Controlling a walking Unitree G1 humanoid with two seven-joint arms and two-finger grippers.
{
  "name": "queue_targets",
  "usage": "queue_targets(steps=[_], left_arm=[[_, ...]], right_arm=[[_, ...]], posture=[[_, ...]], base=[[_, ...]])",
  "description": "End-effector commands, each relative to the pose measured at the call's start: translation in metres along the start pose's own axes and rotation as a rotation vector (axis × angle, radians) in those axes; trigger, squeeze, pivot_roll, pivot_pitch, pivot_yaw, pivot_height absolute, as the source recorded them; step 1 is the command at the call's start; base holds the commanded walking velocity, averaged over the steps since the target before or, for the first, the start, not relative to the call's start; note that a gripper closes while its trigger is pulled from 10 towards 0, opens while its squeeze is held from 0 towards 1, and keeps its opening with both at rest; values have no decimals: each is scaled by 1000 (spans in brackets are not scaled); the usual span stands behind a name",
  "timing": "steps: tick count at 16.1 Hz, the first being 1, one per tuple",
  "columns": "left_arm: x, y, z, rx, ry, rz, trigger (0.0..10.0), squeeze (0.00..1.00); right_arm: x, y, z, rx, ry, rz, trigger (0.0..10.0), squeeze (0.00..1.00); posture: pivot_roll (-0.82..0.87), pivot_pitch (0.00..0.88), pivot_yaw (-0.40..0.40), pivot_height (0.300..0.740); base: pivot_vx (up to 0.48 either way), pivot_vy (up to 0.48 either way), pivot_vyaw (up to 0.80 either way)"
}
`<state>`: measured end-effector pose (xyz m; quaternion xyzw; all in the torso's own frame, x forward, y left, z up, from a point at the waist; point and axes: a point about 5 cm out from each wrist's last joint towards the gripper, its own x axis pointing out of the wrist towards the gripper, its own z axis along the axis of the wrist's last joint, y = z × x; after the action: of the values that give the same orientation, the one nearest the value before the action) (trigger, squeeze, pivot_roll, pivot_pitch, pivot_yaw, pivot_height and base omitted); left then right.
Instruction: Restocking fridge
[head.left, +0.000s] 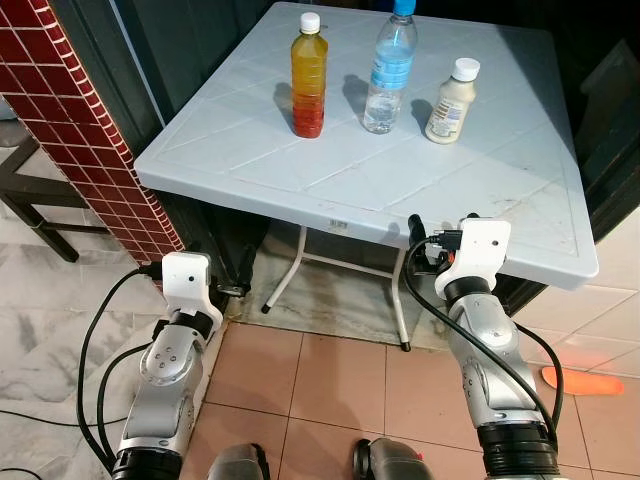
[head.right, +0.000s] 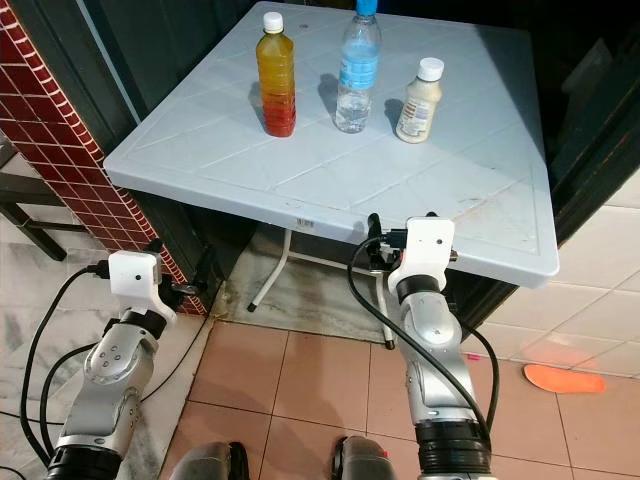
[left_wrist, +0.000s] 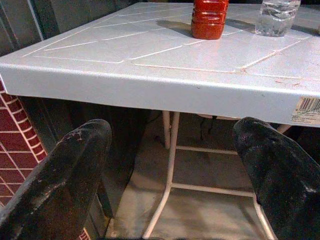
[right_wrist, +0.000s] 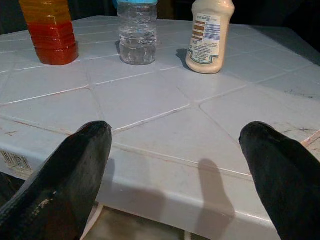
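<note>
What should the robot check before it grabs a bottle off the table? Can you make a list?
1. Right gripper open: ok, fingers spread wide.
2. Left gripper open: ok, below the edge of the white plastic table.
3. Orange-red juice bottle upright: ok.
4. Clear water bottle with blue label upright: ok.
5. Small cream bottle with white cap upright, apart from the others: ok.
6. Fridge door open: cannot tell.

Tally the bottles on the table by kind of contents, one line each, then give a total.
Orange-red drink bottle: 1
Clear water bottle: 1
Cream bottle: 1
Total: 3, all standing upright on the white table.
</note>
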<state>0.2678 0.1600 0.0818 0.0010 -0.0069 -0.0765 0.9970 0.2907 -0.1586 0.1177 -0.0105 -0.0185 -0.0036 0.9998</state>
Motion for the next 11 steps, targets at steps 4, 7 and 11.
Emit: queue_targets(steps=[4, 7, 11], left_arm=[[0, 2, 1, 17, -4, 11, 10000, 0], [0, 1, 2, 23, -7, 6, 10000, 0], [0, 1, 2, 19, -10, 7, 10000, 0]], right_arm=[[1, 2, 5, -5, -17, 1, 10000, 0], [1, 2, 6, -22, -25, 3, 10000, 0], [3, 0, 6, -16, -18, -6, 10000, 0]], posture=[[2, 83, 22, 740], [2, 84, 20, 740], [3, 83, 19, 740]], base=[[0, 0, 0], [0, 0, 0], [0, 0, 0]])
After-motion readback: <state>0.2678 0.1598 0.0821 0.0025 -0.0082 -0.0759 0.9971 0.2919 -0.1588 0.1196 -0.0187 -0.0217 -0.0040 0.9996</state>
